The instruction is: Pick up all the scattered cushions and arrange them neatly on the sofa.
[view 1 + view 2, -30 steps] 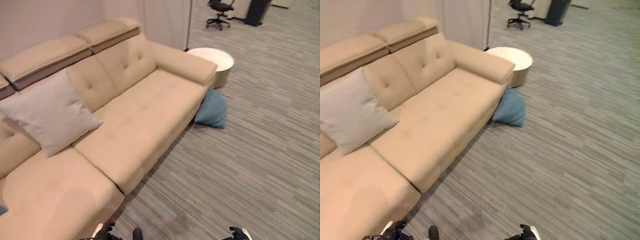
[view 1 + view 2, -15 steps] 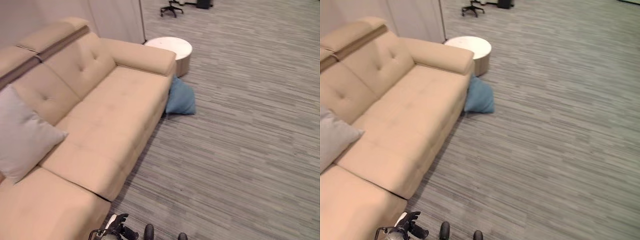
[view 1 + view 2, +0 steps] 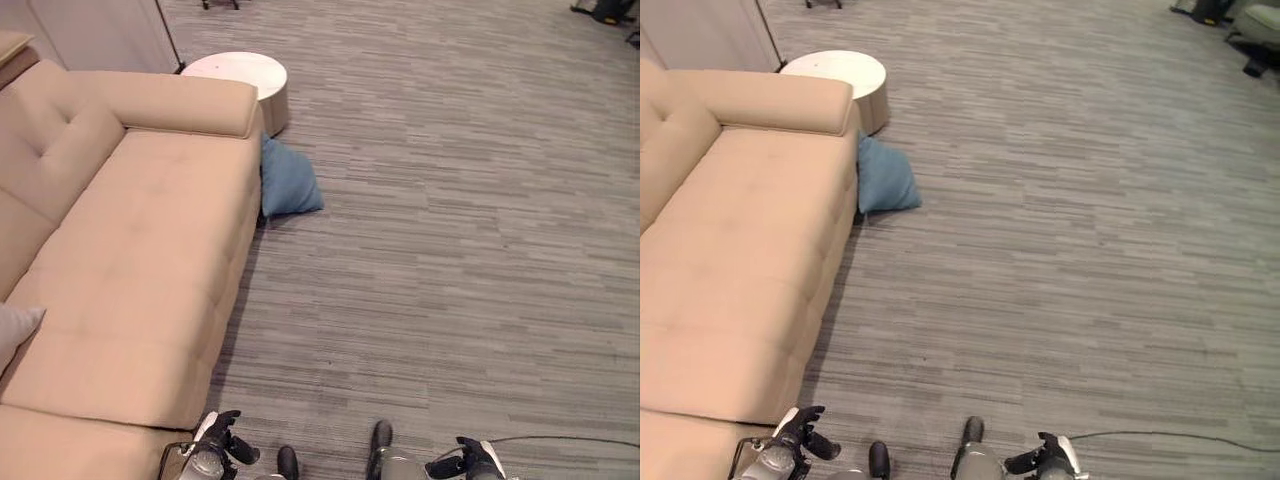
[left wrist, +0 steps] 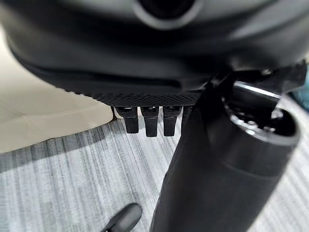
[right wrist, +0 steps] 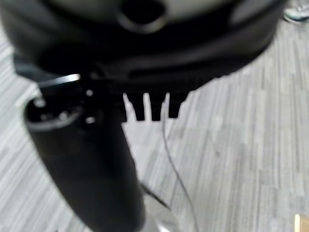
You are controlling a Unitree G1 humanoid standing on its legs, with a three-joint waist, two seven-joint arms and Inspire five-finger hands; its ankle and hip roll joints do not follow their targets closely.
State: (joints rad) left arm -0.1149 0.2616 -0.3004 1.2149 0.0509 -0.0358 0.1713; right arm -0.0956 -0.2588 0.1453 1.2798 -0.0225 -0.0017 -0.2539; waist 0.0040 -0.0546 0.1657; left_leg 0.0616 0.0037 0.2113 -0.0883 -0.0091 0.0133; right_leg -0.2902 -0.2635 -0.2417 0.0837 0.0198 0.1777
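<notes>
Blue square fabric cushion (image 3: 287, 184) lies on the grey striped carpet floor (image 3: 450, 220), leaning against the end of the beige tufted upholstered sofa (image 3: 130, 260), under its armrest and just beside the round white low side table (image 3: 238, 78). Part of the cushion is hidden behind the sofa's end. Light grey fabric cushion (image 3: 15, 330) sits on the sofa seat, cut off by the view's edge so only a corner shows.

Left hand (image 3: 215, 445) hangs low at the bottom edge of the head views, just past the sofa's front corner, holding nothing; in its wrist view the fingers (image 4: 145, 121) hang straight and side by side over carpet, with the sofa base behind them. Right hand (image 3: 1045, 458) sits at the bottom edge too, over bare carpet, well apart from both cushions; its wrist view shows fingers (image 5: 152, 108) extended in a row, loose, gripping nothing. Both thumbs blur into dark bulk up close.

Sofa backrest is mostly cropped. Pale wall panel (image 3: 95, 30) stands behind the sofa. Dark shapes at the far corner (image 3: 605, 10) are too cropped to identify. Carpet runs in fine grey streaks across the open room.
</notes>
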